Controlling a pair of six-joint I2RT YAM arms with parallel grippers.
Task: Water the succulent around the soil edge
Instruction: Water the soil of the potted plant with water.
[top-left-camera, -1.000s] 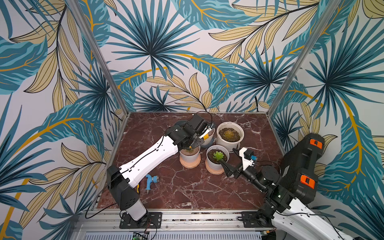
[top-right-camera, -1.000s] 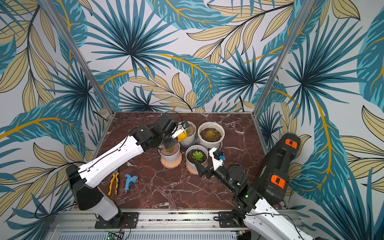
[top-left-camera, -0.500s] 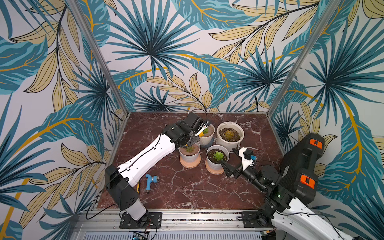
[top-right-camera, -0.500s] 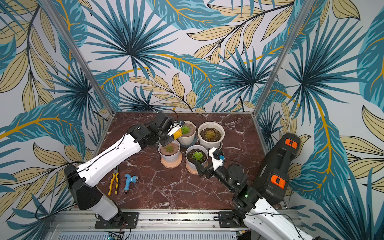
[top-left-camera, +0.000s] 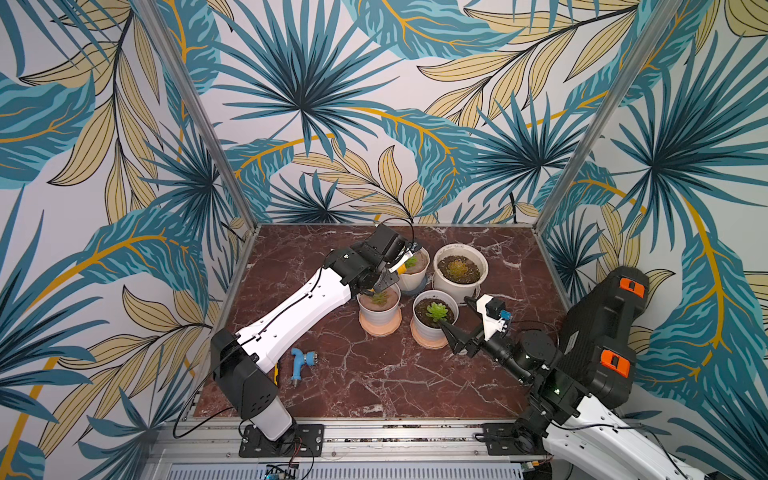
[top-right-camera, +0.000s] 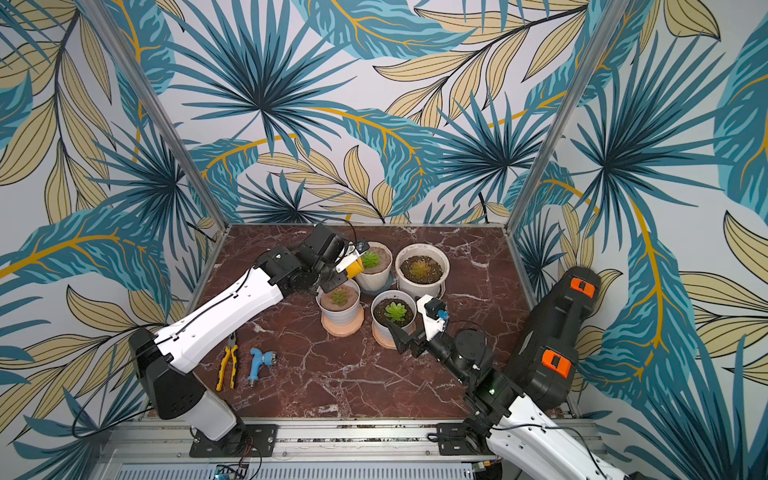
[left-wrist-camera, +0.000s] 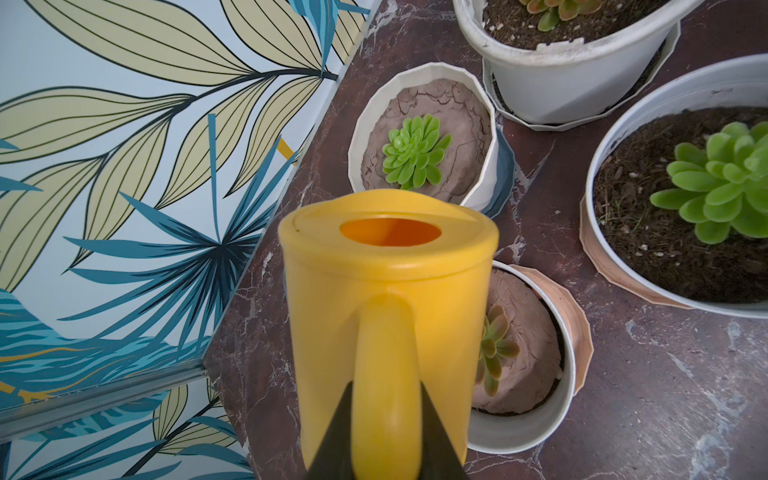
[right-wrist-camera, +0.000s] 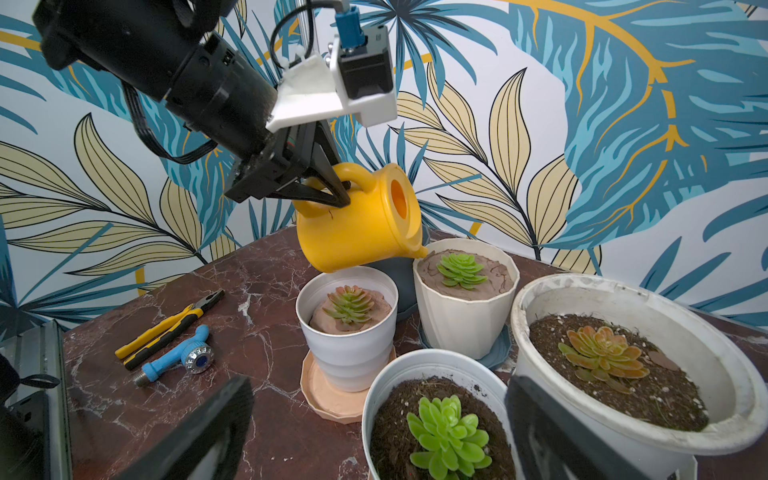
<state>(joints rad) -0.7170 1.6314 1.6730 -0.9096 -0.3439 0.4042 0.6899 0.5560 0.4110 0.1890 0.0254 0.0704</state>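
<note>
With my left pincer (right-wrist-camera: 344, 193) clamped on the tilted can (right-wrist-camera: 353, 232), its spout (right-wrist-camera: 420, 250) may douse the succulent (right-wrist-camera: 459, 269) instead of the soil (right-wrist-camera: 494, 277) edge.

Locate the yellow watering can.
In the right wrist view the yellow watering can hangs tilted in the left gripper, spout at the rim of the cream pot.

A: Where do the top views sit?
B: High above the front rail (top-left-camera: 395, 432), far off, facing down and back over the whole marble table (top-left-camera: 374, 382).
A: And the wrist cameras?
B: Left looks steeply down, just behind the yellow watering can (left-wrist-camera: 386, 291). Right looks low across the table toward the leafy wall (right-wrist-camera: 540, 124), from near. All four views share the cream ribbed pot (right-wrist-camera: 465, 316).
</note>
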